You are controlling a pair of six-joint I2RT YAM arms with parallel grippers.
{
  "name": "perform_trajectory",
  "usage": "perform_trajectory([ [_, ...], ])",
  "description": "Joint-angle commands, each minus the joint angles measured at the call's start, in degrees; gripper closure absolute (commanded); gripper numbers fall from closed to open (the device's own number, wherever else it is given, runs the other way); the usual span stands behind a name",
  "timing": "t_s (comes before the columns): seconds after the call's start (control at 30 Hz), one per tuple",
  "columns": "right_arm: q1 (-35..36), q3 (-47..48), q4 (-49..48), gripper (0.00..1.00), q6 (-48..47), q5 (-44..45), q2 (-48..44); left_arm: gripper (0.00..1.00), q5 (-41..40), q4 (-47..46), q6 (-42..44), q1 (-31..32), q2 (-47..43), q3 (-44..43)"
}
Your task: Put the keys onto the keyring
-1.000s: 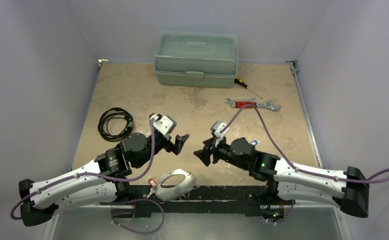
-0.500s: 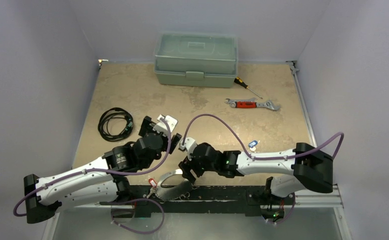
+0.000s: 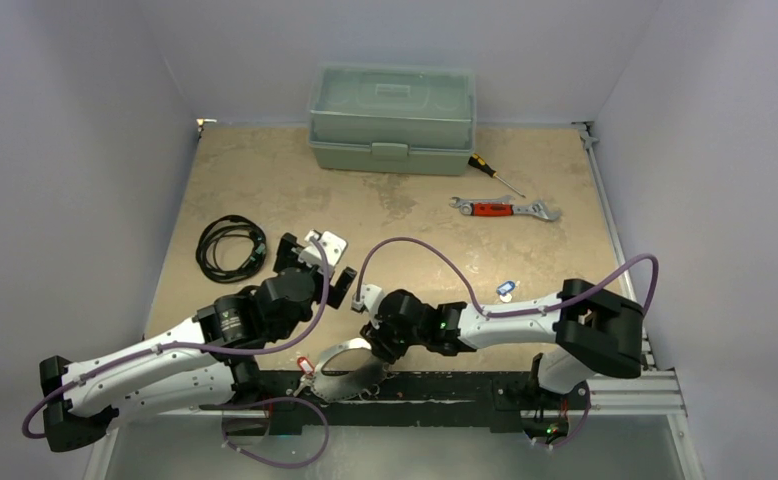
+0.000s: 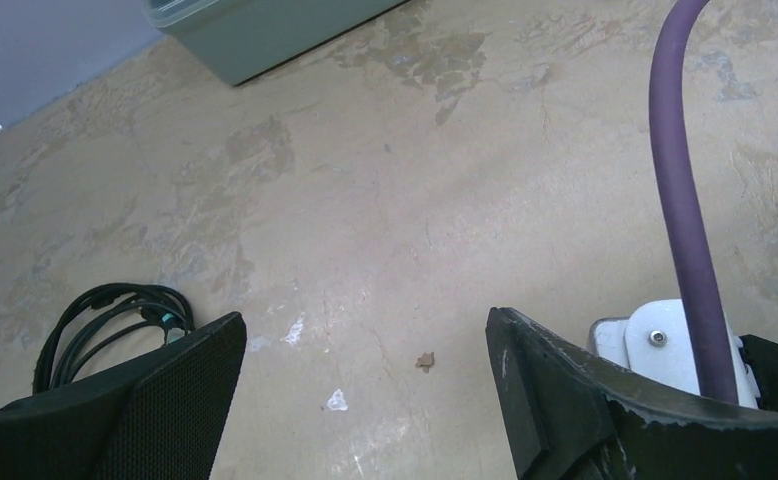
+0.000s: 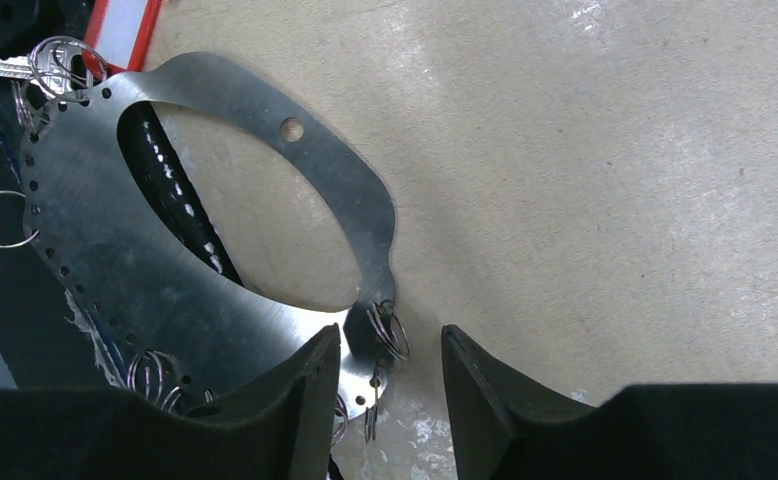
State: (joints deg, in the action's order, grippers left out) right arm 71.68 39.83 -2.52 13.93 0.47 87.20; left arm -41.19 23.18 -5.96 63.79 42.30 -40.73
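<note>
A: Where do we stand with the keys?

B: Not far along, as we read it. The keyring (image 5: 115,280), a flat oval band of silver metal punched with small holes, lies at the near edge of the tan table (image 3: 265,180). It sits partly over the black base rail (image 3: 445,385) between our two arms.

A: And the keys themselves?

B: The blue-tagged key (image 3: 506,290), small and silver, lies flat on the table just beside our right forearm, well apart from the keyring. That one is plainly not on. The red-tagged key (image 5: 120,30) lies against the keyring's left end. It may be hooked into one of the holes there, but our right wrist view cuts it off at the corner and we cannot tell.

A: What are our grippers doing?

B: Our right gripper (image 5: 389,345) is down at the keyring's narrow end. Its jaws stand part-way apart on either side of the tip, where small split rings (image 5: 385,332) hang. A gap shows beside the metal, so we judge it not clamped. Our left gripper (image 4: 365,330) hovers above bare table, jaws wide, holding nothing.

A: So what is left?

B: Nearly everything, by our judgement: steady the keyring, fetch the blue-tagged key, thread it on, and check the red one
</note>
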Motion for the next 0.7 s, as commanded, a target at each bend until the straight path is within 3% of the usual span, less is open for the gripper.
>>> perform_trajectory([
  [0.0, 0.0, 0.6, -1.3, 0.57, -0.4, 0.0, -0.3, 0.11, 0.6, 0.1, -0.1, -0.1, 0.1, -1.4],
  [0.27, 0.0, 1.4, -0.5, 0.78, -1.4, 0.6, 1.4, 0.12, 0.6, 0.2, 0.0, -0.1, 0.3, -1.2],
  [0.37, 0.0, 1.5, -0.4, 1.0, -1.7, 0.7, 1.1, 0.12, 0.5, 0.2, 0.2, -0.2, 0.4, -1.2],
  [0.67, 0.0, 0.8, -1.8, 1.0, -5.5, 3.4, -8.4, 0.14, 4.9, -1.1, 1.2, -0.2, -1.9, -1.2],
])
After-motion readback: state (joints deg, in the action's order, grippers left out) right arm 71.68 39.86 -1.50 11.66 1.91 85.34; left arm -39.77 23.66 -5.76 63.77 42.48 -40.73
